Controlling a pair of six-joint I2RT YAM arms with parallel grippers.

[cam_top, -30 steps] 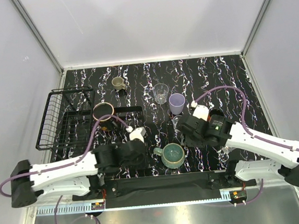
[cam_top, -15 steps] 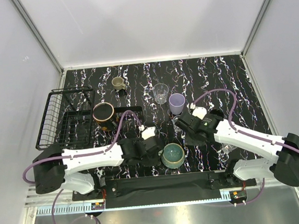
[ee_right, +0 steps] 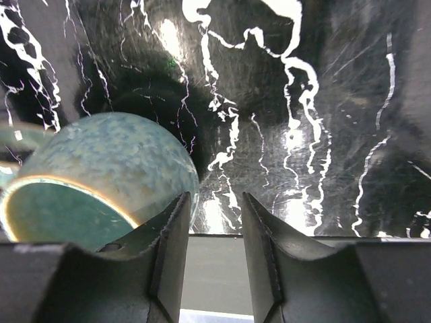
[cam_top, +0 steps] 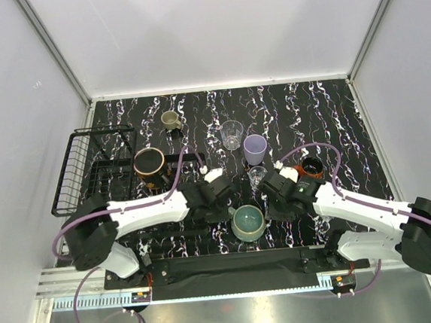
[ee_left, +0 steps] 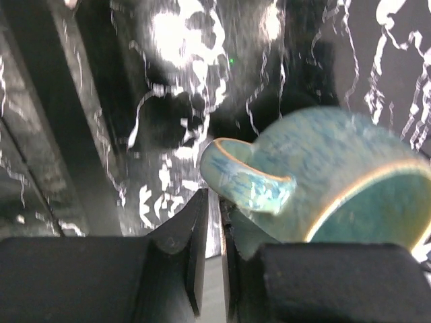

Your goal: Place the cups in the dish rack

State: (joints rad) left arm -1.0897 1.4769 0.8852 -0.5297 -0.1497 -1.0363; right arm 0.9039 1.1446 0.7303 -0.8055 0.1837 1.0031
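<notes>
Left gripper (ee_left: 214,200), jaws nearly together on nothing, has swung in beside the handle of the mug (ee_left: 337,182); right gripper (ee_right: 215,202), open, flanks its other side. Rack (cam_top: 73,168) awaits this cup.

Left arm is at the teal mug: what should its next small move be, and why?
Probably open the left gripper and ease forward to straddle the handle of the teal mug: its jaws look nearly shut, just short of the handle, nothing between them.
</notes>
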